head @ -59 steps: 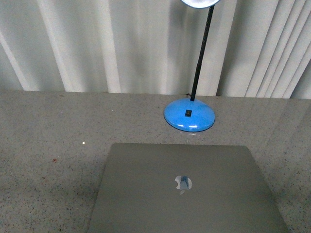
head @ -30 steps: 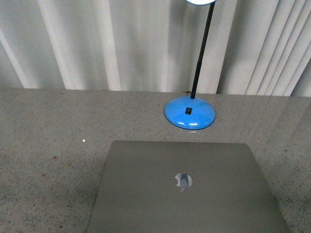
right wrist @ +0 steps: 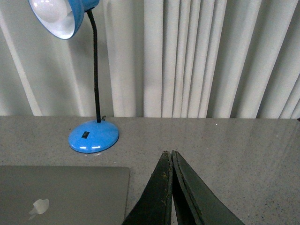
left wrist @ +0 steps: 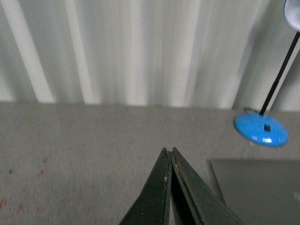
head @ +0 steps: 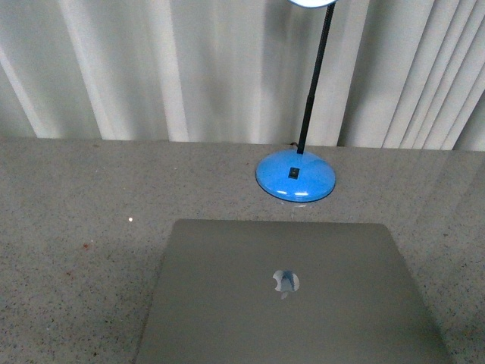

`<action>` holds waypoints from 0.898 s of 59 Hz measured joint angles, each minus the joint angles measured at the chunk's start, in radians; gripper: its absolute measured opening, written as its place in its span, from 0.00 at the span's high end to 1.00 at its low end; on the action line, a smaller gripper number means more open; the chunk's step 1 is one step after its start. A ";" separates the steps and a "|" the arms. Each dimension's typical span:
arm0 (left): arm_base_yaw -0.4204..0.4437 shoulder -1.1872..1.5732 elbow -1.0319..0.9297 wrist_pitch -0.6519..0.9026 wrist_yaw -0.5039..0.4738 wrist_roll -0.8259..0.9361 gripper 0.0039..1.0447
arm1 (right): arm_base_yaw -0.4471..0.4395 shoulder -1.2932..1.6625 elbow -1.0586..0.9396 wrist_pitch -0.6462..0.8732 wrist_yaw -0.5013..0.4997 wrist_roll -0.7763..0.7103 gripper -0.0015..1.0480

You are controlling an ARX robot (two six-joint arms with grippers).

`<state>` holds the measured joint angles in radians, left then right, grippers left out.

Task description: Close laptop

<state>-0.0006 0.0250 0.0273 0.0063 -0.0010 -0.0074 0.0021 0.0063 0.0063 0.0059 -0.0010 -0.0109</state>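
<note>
The grey-silver laptop (head: pixel 288 296) lies shut and flat on the speckled grey table, its plain lid up with the shiny apple logo (head: pixel 286 282) showing. Its keyboard and screen are hidden. A corner of the lid shows in the left wrist view (left wrist: pixel 262 187) and in the right wrist view (right wrist: pixel 61 194). My left gripper (left wrist: pixel 168 151) is shut and empty above the table, beside the laptop's left edge. My right gripper (right wrist: pixel 168 153) is shut and empty above the table, beside the laptop's right edge. Neither gripper shows in the front view.
A blue desk lamp stands behind the laptop, its round base (head: pixel 295 177) on the table and its black neck (head: pixel 314 83) rising to a lit head (right wrist: pixel 58 16). White pleated curtains (head: pixel 151 68) close off the back of the table.
The laptop's lid has stayed shut and flat in the front view. Nothing has moved.
</note>
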 joint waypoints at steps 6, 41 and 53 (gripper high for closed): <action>0.000 -0.022 0.000 -0.002 0.000 0.000 0.97 | 0.000 -0.001 0.000 -0.004 0.000 0.000 0.97; 0.000 -0.022 0.000 -0.006 0.000 0.000 0.09 | 0.000 -0.002 0.000 -0.005 0.000 0.000 0.11; 0.000 -0.022 0.000 -0.006 0.000 0.003 0.06 | 0.000 -0.002 0.000 -0.005 0.000 0.000 0.07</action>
<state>-0.0006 0.0032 0.0273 0.0006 -0.0006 -0.0048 0.0021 0.0048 0.0063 0.0006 -0.0013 -0.0109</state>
